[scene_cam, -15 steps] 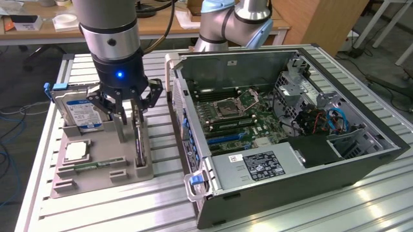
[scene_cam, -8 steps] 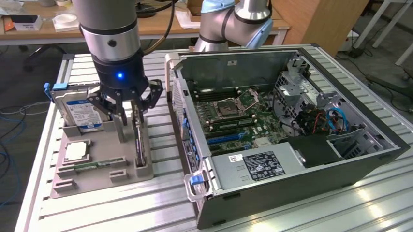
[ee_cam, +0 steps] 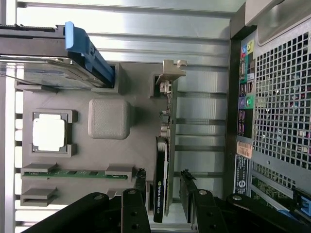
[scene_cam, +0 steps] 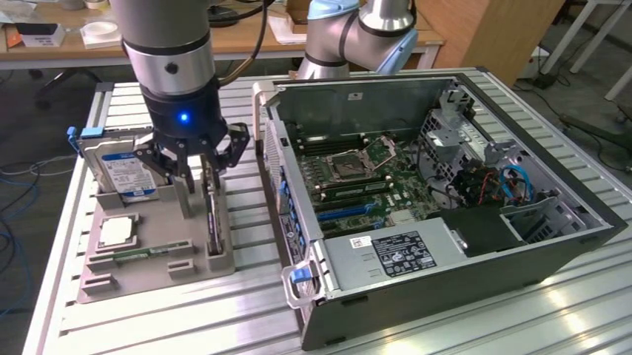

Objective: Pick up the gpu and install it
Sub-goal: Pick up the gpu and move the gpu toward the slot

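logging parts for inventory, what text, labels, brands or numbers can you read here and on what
Nothing reads for certain.
White print on the gpu, a slim green card with black cooler: too blurred.
Blue-white label on the silver hard drive: too small.
White label on the grey power supply box: too small.
Orange sticker on the black computer case: blurred.

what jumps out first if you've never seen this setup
The open computer case on the exterior view's right draws the eye, its green motherboard laid bare. On that view's left, the arm's tool hangs over a grey holder tray, its open fingers straddling the gpu, which stands on edge in a slot. A hard drive with a blue-white label stands upright in the same tray.
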Tool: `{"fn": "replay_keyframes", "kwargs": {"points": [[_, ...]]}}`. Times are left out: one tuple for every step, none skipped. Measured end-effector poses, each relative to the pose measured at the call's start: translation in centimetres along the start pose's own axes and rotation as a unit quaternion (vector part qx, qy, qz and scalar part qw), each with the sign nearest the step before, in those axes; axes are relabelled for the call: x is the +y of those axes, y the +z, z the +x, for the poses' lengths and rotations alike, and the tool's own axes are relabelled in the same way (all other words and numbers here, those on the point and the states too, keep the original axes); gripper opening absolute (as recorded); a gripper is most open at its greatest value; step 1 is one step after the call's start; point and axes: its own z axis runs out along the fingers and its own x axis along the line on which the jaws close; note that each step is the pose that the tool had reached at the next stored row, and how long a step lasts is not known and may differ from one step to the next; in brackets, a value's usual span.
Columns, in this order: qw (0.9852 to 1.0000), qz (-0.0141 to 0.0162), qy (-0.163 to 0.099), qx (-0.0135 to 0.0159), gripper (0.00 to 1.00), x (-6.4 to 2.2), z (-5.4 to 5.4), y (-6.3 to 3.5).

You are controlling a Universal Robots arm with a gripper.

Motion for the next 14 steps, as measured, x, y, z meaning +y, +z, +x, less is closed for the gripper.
{"fn": "replay_keyframes", "kwargs": {"points": [[1.0, 0.0, 0.0, 0.0, 0.42, -0.02, 0.0, 0.01], [1.0, 0.0, 0.0, 0.0, 0.42, -0.03, 0.0, 0.03], [1.0, 0.0, 0.0, 0.0, 0.42, -0.05, 0.0, 0.03], [1.0, 0.0, 0.0, 0.0, 0.42, -0.08, 0.0, 0.04], [1.0, 0.0, 0.0, 0.0, 0.42, -0.1, 0.0, 0.06], [1.0, 0.0, 0.0, 0.0, 0.42, -0.12, 0.0, 0.06], [1.0, 0.0, 0.0, 0.0, 0.42, -0.15, 0.0, 0.08], [1.0, 0.0, 0.0, 0.0, 0.42, -0.15, 0.0, 0.08], [1.0, 0.0, 0.0, 0.0, 0.42, -0.15, 0.0, 0.08], [1.0, 0.0, 0.0, 0.0, 0.42, -0.15, 0.0, 0.08], [1.0, 0.0, 0.0, 0.0, 0.42, -0.15, 0.0, 0.08], [1.0, 0.0, 0.0, 0.0, 0.42, -0.15, 0.0, 0.08], [1.0, 0.0, 0.0, 0.0, 0.42, -0.15, 0.0, 0.08], [1.0, 0.0, 0.0, 0.0001, 0.42, -0.15, 0.0, 0.08]]}}
